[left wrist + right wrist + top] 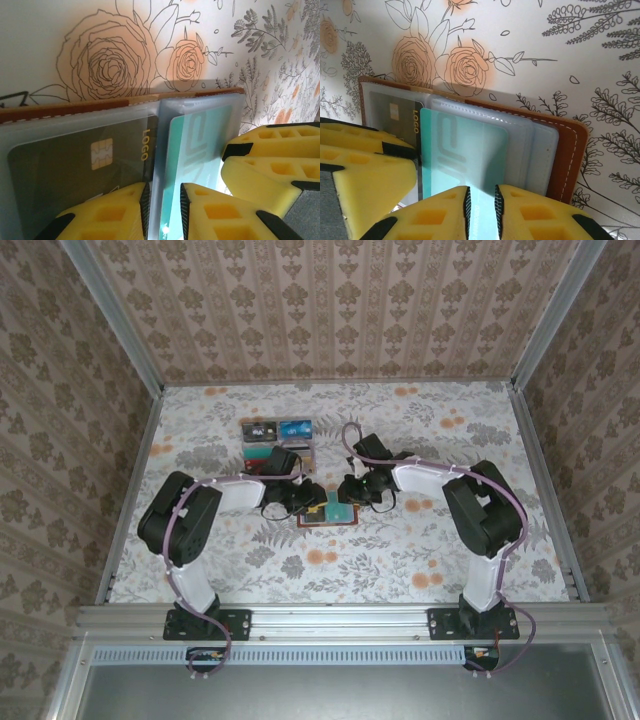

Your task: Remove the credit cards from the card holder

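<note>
Left end effector (pixel 164 200), jaws nearly together, pinches a clear sleeve of the card holder (pixel 568 160), open at the middle of the counter (pixel 450 540). Right end effector (pixel 481 200) nips the teal card (pixel 465 150). Best drawn straight along its pocket, with the holder pinned.

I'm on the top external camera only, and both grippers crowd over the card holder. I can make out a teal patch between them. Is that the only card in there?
Observer: No. A dark card with a chip, marked LOGO, sits under a clear sleeve of the open card holder, right beside the teal card.
Operator: Does the right gripper have the teal one?
Observer: The right gripper sits over the teal card's near end, its jaws nearly together. I cannot tell whether it actually grips the card.
</note>
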